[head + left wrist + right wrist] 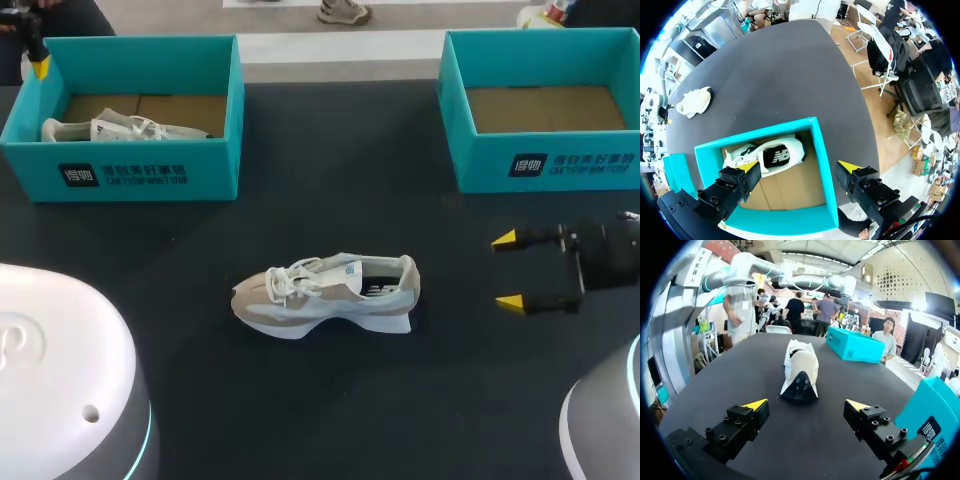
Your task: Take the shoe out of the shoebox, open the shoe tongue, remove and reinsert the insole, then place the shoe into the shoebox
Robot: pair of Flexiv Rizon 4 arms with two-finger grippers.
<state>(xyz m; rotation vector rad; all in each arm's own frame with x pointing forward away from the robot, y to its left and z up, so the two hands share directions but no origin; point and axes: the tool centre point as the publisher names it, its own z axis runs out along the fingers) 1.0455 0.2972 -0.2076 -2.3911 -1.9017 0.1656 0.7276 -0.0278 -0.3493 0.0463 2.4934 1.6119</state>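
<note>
The white and beige lace-up sneaker is out of its box and appears to stand on its sole on the black table. Its laces are done up over the tongue, and the collar shows a dark inside. I cannot tell whether that is the insole.

The right gripper is beyond the sneaker's heel, level with it and apart from it. Its two yellow-tipped fingers are spread wide with nothing between them. In the right wrist view the heel lies straight ahead of the gap.

Behind the sneaker on the heel side is an empty teal cardboard shoebox. Behind it on the toe side is a second teal cardboard shoebox holding another pale sneaker. The left gripper hangs over that box, well apart from the sneaker on the table. Its fingers are parted and grip nothing.

The take-out step looks done, and opening the tongue seems to be the step in hand. The next move probably calls for the right gripper to close in on the heel and pin it. The left arm would then have to come over to the laces and lift the tongue without dragging the sneaker.
</note>
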